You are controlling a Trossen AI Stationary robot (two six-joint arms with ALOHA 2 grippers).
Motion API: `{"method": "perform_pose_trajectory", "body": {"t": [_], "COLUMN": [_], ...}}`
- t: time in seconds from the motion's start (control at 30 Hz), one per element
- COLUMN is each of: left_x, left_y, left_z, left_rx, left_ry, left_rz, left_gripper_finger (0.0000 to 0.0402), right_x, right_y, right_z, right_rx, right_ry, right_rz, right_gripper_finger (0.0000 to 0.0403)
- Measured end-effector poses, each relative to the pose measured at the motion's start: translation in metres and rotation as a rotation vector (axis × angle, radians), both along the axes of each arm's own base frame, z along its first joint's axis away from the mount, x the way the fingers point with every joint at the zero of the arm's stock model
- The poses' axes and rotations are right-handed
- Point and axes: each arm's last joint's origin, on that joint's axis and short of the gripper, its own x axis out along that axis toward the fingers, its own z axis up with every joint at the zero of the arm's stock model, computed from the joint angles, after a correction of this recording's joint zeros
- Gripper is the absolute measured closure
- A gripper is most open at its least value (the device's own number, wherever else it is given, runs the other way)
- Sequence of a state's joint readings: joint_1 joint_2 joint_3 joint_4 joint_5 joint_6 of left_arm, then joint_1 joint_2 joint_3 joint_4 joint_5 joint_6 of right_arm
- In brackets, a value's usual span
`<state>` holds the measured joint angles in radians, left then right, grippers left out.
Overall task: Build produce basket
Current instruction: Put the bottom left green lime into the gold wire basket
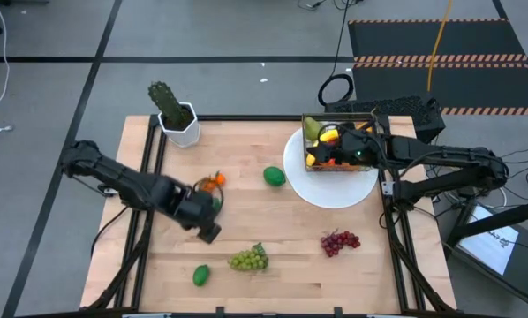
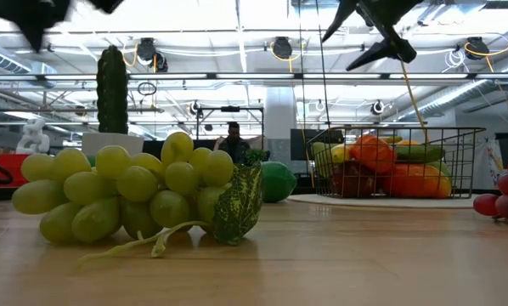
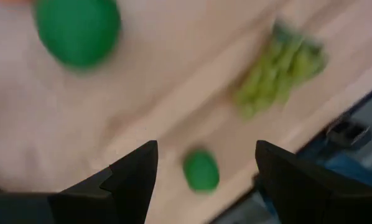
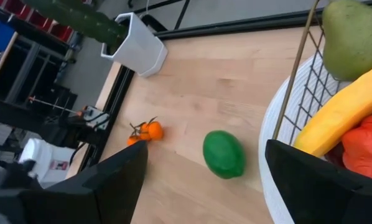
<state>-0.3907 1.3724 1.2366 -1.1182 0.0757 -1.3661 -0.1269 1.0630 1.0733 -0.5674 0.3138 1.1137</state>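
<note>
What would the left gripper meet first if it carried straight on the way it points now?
Probably the small green lime, which sits between the left gripper's open fingers in its wrist view, with bare table around it. Depth is hard to judge.

— Where does the basket (image 1: 342, 141) sit?
— On the plate (image 1: 331, 190), at the worktop's (image 1: 273, 230) far right, with a pear (image 1: 311, 129) and a banana (image 1: 328, 135) in its far left corner among other produce.

— And loose on the worktop?
— A lime (image 1: 274, 176) just left of the plate. Further left, small oranges (image 1: 213, 181), with the left hand (image 1: 206, 231) close by on their near side. Grapes (image 1: 249, 258) lie near the front edge, a second lime (image 1: 200, 276) to their left, another grape bunch (image 1: 339, 241) well right, in front of the plate.

— The cactus pot (image 1: 181, 124)?
— Far left corner. The right hand (image 1: 368, 144) hangs over the basket.
</note>
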Motion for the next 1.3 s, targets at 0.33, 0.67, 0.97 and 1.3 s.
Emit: {"method": "perform_pose_trajectory", "body": {"t": [0.33, 0.67, 0.97, 1.3], "left_x": [-0.016, -0.034, -0.023, -0.021], "left_y": [-0.045, -0.060, -0.083, -0.098], "left_z": [-0.058, -0.087, -0.109, -0.135], "left_rx": [-0.174, -0.213, -0.244, -0.236], "left_ry": [0.022, 0.092, 0.068, 0.156], "left_rz": [0.090, 0.190, 0.150, 0.154], "left_gripper_finger": [0.0131, 0.0131, 0.0131, 0.0131], "right_x": [0.001, 0.001, 0.001, 0.001], "right_y": [0.002, 0.004, 0.004, 0.004], "right_z": [0.000, 0.000, 0.000, -0.001], "right_rx": [0.000, 0.035, 0.034, 0.022], "right_ry": [-0.002, -0.003, -0.003, 0.008], "right_rz": [0.012, 0.055, 0.057, 0.066], "right_gripper_finger": [0.0085, 0.0085, 0.0085, 0.0085]}}
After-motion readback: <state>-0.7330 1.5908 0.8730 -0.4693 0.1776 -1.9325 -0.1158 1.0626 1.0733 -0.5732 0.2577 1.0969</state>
